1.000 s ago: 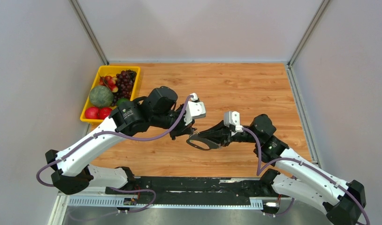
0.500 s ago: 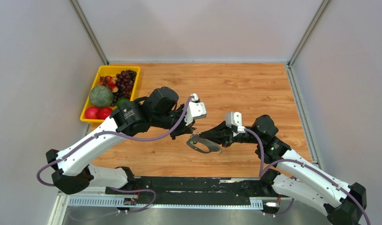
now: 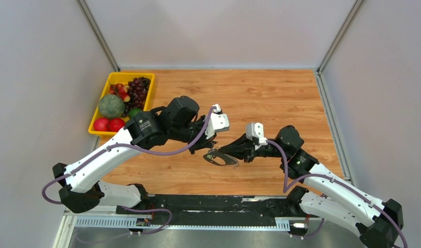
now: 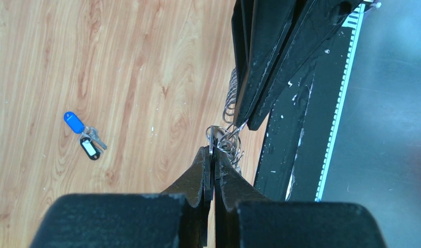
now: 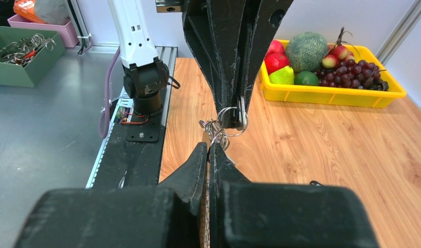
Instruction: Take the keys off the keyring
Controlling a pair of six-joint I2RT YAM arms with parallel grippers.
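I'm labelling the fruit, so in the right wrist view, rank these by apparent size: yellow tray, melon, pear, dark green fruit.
1. yellow tray
2. melon
3. pear and dark green fruit: they look about alike, so unranked.

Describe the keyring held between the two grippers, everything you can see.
The keyring is a small cluster of thin, silvery, metal-looking wire loops linked together, with a coiled stretch running up beside the right gripper. It hangs in the air above the wooden table, near its front edge, touching nothing but the grippers. The left gripper and the right gripper are each shut on a loop, from opposite sides. Whether a tag or key is on it, I cannot tell.
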